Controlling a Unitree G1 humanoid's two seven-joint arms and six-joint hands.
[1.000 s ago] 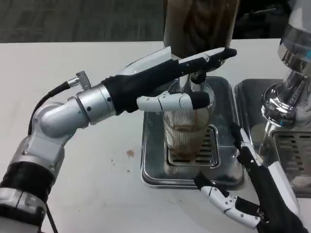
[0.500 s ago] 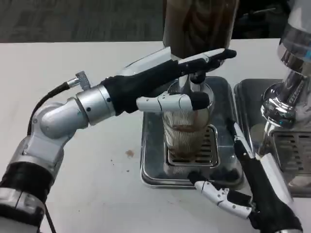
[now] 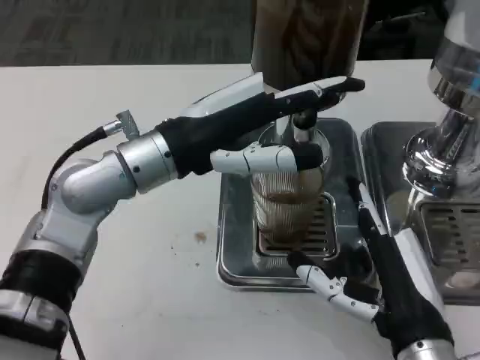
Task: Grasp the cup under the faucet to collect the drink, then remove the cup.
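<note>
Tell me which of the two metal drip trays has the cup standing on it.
The left tray, under the brown dispenser: the ribbed clear cup stands on its grate. The tray at the right edge holds only the chrome machine.

1. My right hand (image 3: pixel 375 281) moved up from the near edge of the table toward the drip tray (image 3: pixel 232 247). A second ago it lay low by the picture's bottom edge; now it sat higher and further in.
2. Its lower fingers (image 3: pixel 330 285), whose tips had been just over the tray's front edge, came to reach further in over its front rim, close to the grate.
3. Its upper finger climbed along the tray's right side, nearer the cup (image 3: pixel 287 202), though not touching it.
4. More of my right wrist showed at the bottom.
</note>
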